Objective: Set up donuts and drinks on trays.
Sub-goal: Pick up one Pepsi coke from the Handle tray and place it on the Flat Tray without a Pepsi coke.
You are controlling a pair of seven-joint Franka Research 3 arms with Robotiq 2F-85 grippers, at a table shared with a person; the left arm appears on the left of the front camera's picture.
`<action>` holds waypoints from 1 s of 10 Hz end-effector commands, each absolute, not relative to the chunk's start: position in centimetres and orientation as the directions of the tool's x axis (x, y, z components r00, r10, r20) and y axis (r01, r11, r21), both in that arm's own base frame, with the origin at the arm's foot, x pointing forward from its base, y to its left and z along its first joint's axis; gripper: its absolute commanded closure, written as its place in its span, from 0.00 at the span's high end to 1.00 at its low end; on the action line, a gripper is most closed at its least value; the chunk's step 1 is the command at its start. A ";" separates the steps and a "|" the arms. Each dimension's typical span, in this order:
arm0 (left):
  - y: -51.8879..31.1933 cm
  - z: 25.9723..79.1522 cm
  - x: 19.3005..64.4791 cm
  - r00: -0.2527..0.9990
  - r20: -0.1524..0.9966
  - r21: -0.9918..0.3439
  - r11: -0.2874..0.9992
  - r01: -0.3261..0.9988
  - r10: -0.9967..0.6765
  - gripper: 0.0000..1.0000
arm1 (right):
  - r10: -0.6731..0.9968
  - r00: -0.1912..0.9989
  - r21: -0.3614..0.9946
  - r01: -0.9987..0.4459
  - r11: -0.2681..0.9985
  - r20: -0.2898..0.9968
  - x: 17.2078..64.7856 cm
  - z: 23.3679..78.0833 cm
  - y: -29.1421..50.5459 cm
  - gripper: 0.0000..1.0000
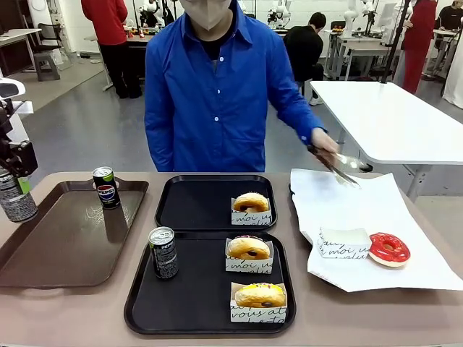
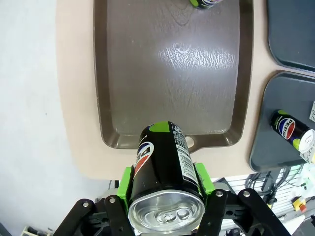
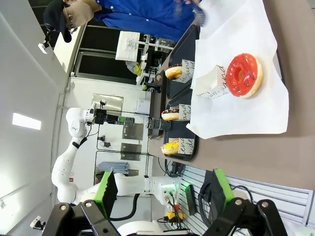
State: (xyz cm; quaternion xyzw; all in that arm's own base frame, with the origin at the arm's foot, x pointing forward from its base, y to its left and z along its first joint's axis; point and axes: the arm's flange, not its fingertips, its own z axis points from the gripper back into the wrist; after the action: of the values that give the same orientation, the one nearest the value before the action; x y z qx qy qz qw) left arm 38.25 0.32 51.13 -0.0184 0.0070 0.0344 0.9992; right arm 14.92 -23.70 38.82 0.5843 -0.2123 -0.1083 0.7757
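Observation:
My left gripper [image 1: 11,181] [image 2: 165,181] is shut on a dark drink can [image 1: 17,206] [image 2: 161,152], held beyond the left end of the glossy brown tray [image 1: 65,246] [image 2: 172,73]. A second can [image 1: 106,186] stands at that tray's far corner. A third can [image 1: 163,252] [image 2: 293,130] stands on the near black tray [image 1: 195,296], beside two sleeved donuts [image 1: 249,248] [image 1: 260,295]. The far black tray [image 1: 195,206] carries one sleeved donut [image 1: 251,203]. A red-glazed donut [image 1: 388,248] [image 3: 243,74] lies on white paper. My right gripper [image 3: 165,191] is open and holds nothing.
A person in a blue shirt stands at the far side, holding metal tongs [image 1: 334,168] over the white paper [image 1: 362,210]. An empty paper sleeve [image 1: 343,243] [image 3: 211,81] lies next to the red donut. A white table [image 1: 391,119] stands behind on the right.

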 end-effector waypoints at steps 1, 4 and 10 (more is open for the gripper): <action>0.4 51.5 38.4 0.998 -0.007 -0.054 0.997 -0.058 0.058 0.00 | -0.420 0.880 0.951 -0.103 0.290 0.223 15.0 38.9 -23.7 1.00; -5.8 53.7 40.2 0.994 0.064 0.062 0.995 0.079 -0.083 0.59 | -0.420 0.880 0.951 -0.103 0.290 0.223 15.0 38.9 -23.7 1.00; -20.4 52.8 48.8 0.924 0.061 0.199 0.911 0.361 -0.379 0.59 | -0.420 0.880 0.951 -0.103 0.290 0.223 15.0 38.9 -23.7 1.00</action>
State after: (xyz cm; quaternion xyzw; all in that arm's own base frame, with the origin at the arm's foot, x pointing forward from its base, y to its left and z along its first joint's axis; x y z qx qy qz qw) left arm 46.88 -19.56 52.55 0.0729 -0.0344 -0.1770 0.9809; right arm 14.91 -23.71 38.83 0.5842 -0.2126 -0.1083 0.7758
